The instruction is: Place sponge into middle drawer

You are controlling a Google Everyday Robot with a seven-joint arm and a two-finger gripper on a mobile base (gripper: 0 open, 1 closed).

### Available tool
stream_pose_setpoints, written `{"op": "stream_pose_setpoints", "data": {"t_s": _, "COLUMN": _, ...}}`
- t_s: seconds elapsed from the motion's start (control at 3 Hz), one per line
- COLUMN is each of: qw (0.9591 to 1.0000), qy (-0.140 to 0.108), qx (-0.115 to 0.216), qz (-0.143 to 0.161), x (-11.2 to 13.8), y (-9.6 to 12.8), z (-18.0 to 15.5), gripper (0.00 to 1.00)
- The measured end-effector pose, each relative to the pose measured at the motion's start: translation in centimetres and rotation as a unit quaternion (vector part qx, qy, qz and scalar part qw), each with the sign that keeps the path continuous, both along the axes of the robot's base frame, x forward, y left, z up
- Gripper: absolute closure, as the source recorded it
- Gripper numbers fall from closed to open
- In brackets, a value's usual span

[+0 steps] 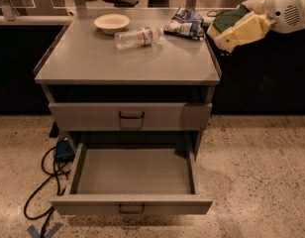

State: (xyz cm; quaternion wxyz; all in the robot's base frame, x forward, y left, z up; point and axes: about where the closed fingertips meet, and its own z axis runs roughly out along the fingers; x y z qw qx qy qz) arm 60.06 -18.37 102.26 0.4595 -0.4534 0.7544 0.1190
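Up at the top right, the sponge (235, 29) hangs in the air, clamped in the robot's gripper (256, 21). The gripper's pale yellow finger faces down and toward the viewer, and the sponge's dark green scouring layer shows along the upper edge. The sponge touches nothing but the gripper. It sits just past the right edge of the cabinet top (127, 63) and slightly above that surface. The white casing of the arm (291, 6) runs off the right side of the view.

Well below and to the left, the middle drawer (132, 205) is pulled fully out toward the viewer. It is a wide, shallow grey metal tray with a flat front and a small dark wire handle at its centre. Nothing lies inside it. Directly above it, the upper drawer (130, 116) is pushed shut and carries the same kind of handle.

Three things rest toward the back of the cabinet top. A shallow pale bowl (112, 22) stands upright at the rear left. A clear plastic bottle (137, 36) lies on its side just right of the bowl. A blue-and-white snack bag (184, 24) lies flat at the rear right, near the sponge but apart from it.

On the speckled floor (261, 182) left of the cabinet, a dark cable (41, 185) loops beside a small blue object (63, 150).
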Motion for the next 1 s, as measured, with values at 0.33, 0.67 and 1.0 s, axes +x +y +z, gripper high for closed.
{"op": "stream_pose_setpoints", "data": {"t_s": 0.33, "qw": 0.9995, "qy": 0.029, "qx": -0.009, "qz": -0.002, "x": -2.0, "y": -0.3, "z": -2.7, "gripper": 1.00}}
{"op": "stream_pose_setpoints", "data": {"t_s": 0.67, "qw": 0.9987, "qy": 0.043, "qx": -0.023, "qz": 0.016, "x": -2.9, "y": 0.8, "z": -4.5, "gripper": 1.00}}
{"op": "stream_pose_setpoints", "data": {"t_s": 1.0, "qw": 0.9990, "qy": 0.029, "qx": -0.016, "qz": 0.030, "x": -6.0, "y": 2.7, "z": -5.7, "gripper": 1.00}}
